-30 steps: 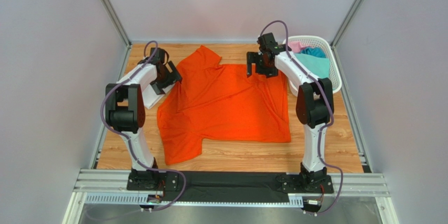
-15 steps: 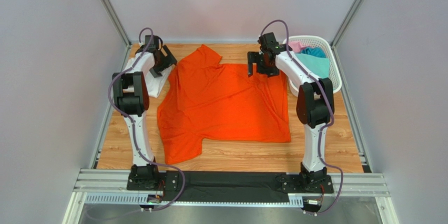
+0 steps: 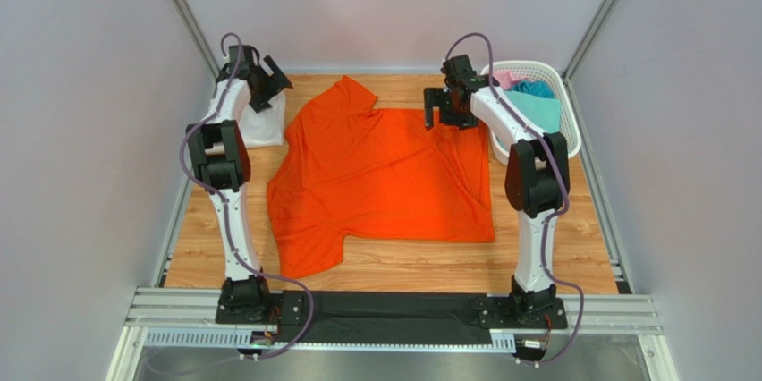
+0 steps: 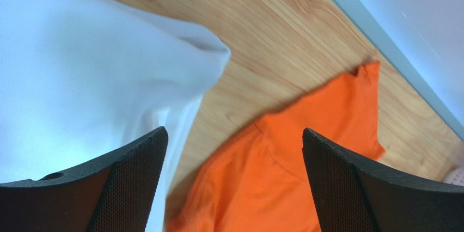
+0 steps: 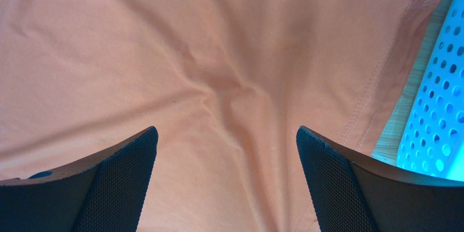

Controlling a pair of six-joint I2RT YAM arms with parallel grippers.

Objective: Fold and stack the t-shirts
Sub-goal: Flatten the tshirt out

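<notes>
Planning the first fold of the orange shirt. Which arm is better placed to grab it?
Right, probably. The right end effector hangs open directly over the far edge of the orange shirt; the left end effector is off to the side, over the white shirt.

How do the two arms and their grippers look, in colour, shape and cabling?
The left arm and right arm have white links and bulky black joints; a purple-grey cable loops along each. The left gripper and right gripper are black; their broad fingers carry a fine mesh texture.
</notes>
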